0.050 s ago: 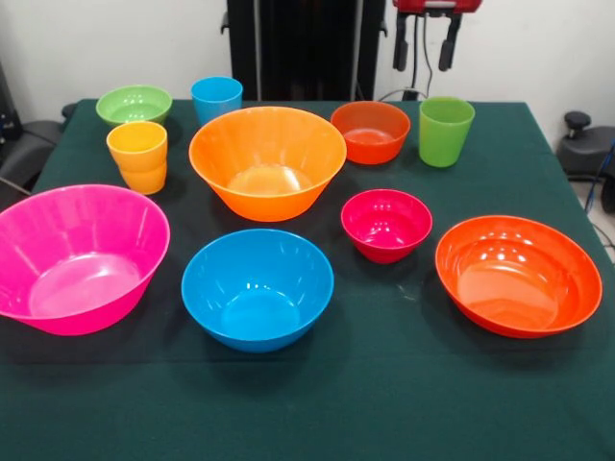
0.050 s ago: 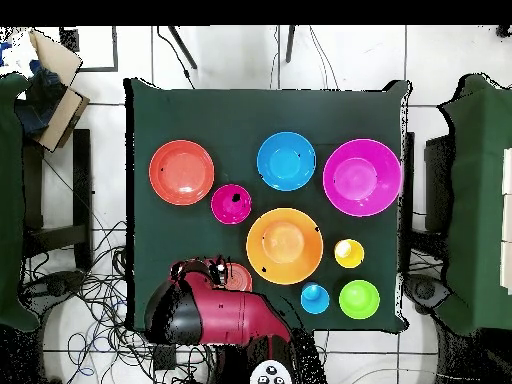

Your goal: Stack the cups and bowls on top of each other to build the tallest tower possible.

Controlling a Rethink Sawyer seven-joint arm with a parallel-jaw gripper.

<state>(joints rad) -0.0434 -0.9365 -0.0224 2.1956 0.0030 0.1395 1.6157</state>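
Every piece stands alone and upright on the green cloth; no tower shows. The cups are blue (image 1: 216, 99) (image 2: 315, 298), yellow-orange (image 1: 137, 156) (image 2: 349, 253) and green (image 1: 445, 131). The big orange bowl (image 1: 267, 158) (image 2: 284, 245) sits mid-table, with the big pink bowl (image 1: 77, 254) (image 2: 361, 177), blue bowl (image 1: 258, 286) (image 2: 286, 160), magenta bowl (image 1: 386, 224) (image 2: 231, 203) and wide red-orange bowl (image 1: 517, 274) (image 2: 181, 172) around it. The small green bowl (image 1: 134, 104) (image 2: 359, 299) and orange-red bowl (image 1: 370, 131) (image 2: 240, 277) stand further off. My gripper (image 1: 425, 43) hangs open and empty, high above the green cup.
In the overhead view the red and black arm (image 2: 215, 310) covers the green cup and part of the orange-red bowl. The green-clothed table (image 1: 317, 403) (image 2: 200, 115) has bare cloth along one side. Black stands and loose cables surround the table.
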